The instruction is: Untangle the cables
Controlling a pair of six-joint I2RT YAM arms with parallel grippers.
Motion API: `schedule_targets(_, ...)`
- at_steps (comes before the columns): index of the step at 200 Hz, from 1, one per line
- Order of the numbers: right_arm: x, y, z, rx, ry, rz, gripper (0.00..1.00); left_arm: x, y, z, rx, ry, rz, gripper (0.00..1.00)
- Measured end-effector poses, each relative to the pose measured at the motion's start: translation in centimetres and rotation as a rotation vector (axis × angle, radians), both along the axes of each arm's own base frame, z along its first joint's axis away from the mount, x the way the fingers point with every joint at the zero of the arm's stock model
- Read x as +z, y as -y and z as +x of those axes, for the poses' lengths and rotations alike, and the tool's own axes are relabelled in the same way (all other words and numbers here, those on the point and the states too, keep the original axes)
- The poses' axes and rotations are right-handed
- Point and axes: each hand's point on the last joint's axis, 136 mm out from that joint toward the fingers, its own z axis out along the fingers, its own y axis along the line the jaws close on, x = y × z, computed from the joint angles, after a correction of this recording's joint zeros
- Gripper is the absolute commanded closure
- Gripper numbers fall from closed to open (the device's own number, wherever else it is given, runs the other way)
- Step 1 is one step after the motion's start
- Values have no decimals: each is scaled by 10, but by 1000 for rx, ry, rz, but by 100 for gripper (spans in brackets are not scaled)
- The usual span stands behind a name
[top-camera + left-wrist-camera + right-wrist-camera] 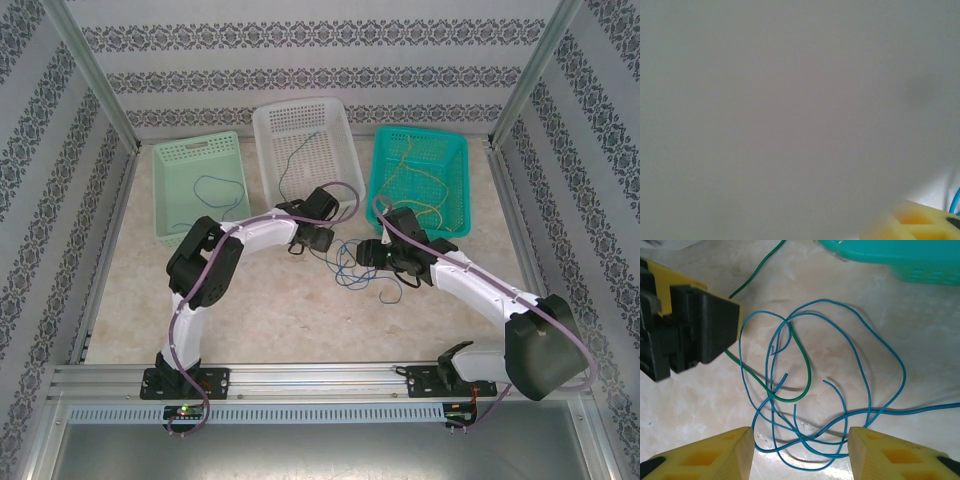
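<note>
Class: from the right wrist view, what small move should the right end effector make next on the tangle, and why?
Probably lower the right end effector and close on the blue cable strands lying between its open jaws. The green cable loops through the blue one and runs past the left end effector, so pulling apart might then separate them.

left arm [205,265]: elbow up, forearm reaching toward 2 o'clock | left gripper [312,240]: jaws partly open | right arm [470,280]: stretched toward 10 o'clock | right gripper [802,450]: fingers [710,455] spread, facing 9 o'clock
</note>
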Motion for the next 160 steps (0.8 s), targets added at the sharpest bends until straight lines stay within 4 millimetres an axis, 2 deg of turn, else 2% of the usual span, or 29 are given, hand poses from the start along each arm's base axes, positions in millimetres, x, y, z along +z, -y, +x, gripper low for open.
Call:
schedule_targets(13, 0, 2, 0, -4, 1, 0, 47, -5, 1, -6, -7, -9, 12, 40)
schedule_targets(48, 4, 6, -1, -13, 15, 8, 46, -4, 1, -6, 4, 7, 15, 40)
schedule_targets(115, -2, 10, -6, -20, 4, 3, 46, 6, -6, -8, 17, 15, 36, 38)
schedule_targets(145, -2, 10, -6, -20, 4, 2, 47, 15, -10, -10, 26, 20, 41, 33)
schedule_targets(160, -3, 11, -6, -21, 2, -3, 51, 19, -13, -12, 34, 19, 48, 29)
